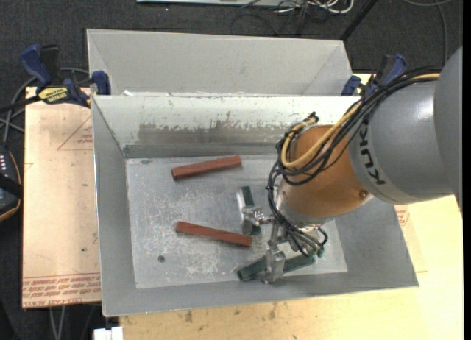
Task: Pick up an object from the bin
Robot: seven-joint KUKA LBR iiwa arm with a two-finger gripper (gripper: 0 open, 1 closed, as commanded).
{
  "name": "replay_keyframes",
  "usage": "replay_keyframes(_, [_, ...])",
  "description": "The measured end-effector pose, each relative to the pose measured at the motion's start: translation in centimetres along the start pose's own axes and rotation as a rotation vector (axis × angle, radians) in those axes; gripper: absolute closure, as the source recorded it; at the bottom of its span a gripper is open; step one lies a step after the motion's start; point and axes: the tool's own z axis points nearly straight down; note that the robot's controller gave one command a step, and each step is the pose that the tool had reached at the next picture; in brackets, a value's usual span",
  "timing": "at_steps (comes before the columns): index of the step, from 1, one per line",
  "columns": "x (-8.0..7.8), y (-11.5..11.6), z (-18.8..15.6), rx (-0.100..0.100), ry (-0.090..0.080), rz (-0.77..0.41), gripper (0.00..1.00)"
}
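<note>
My gripper [259, 234] is low in the bin's front right part, under the orange wrist cover, and it stands open. One finger [245, 200] is on the far side and the other finger [274, 263] on the near side. The right end of a reddish-brown bar [213, 234] lies between them on the bin floor. A flat dark green thing [254, 273] lies at the front wall, just under the near finger, partly hidden by the gripper. I cannot tell whether either finger touches the bar or the green thing.
A second reddish-brown bar [207, 168] lies further back, near the rear wall, slightly slanted. The arm and its cover hide the right part of the bin floor. The bin's front wall is close to the near finger.
</note>
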Motion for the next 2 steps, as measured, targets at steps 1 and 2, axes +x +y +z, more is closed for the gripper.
replay_keyframes(1, [0.81, 0.01, 1.38, -0.001, -0.020, 0.043, 0.00])
replay_keyframes(2, [1.19, 0.07, 1.59, -0.003, -0.007, 0.044, 1.00])
